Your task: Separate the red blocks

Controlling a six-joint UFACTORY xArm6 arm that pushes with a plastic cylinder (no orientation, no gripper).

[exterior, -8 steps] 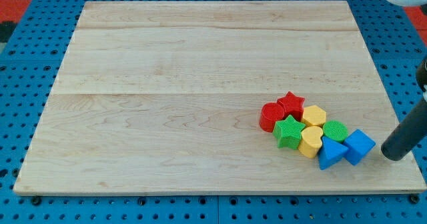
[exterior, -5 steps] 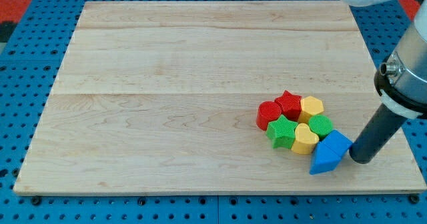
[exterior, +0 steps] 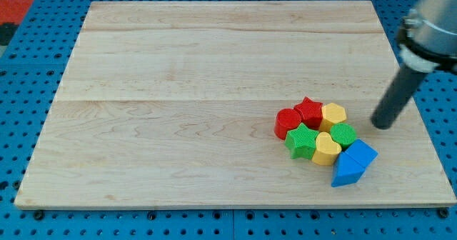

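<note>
Wooden board (exterior: 178, 90) on a blue pegboard (exterior: 21, 126), all blocks packed in one cluster at the lower right of the frame. Task targets: red cylinder-ish block (exterior: 288, 123) at the cluster's left edge and red star (exterior: 310, 111) just to its upper right, touching each other, so not separated yet. Around them: yellow hexagon block (exterior: 333, 114) touching the star's right side, green star (exterior: 302, 141) below the reds, yellow heart (exterior: 328, 148), green round block (exterior: 343, 134), and two blue blocks at the bottom right, a cube-like one (exterior: 361, 153) and a wedge (exterior: 345, 171). My tip (exterior: 382, 124) sits right of the cluster, near the yellow hexagon and green round block but apart from both, touching nothing. No gripper on this rig, just a rod, so nothing is grasped. Step looks like approach or repositioning, separation not started. Next move likely needs the tip to get between the two reds or push one clear toward the open left side without dragging neighbours. No brands, labels or readable writing visible.
</note>
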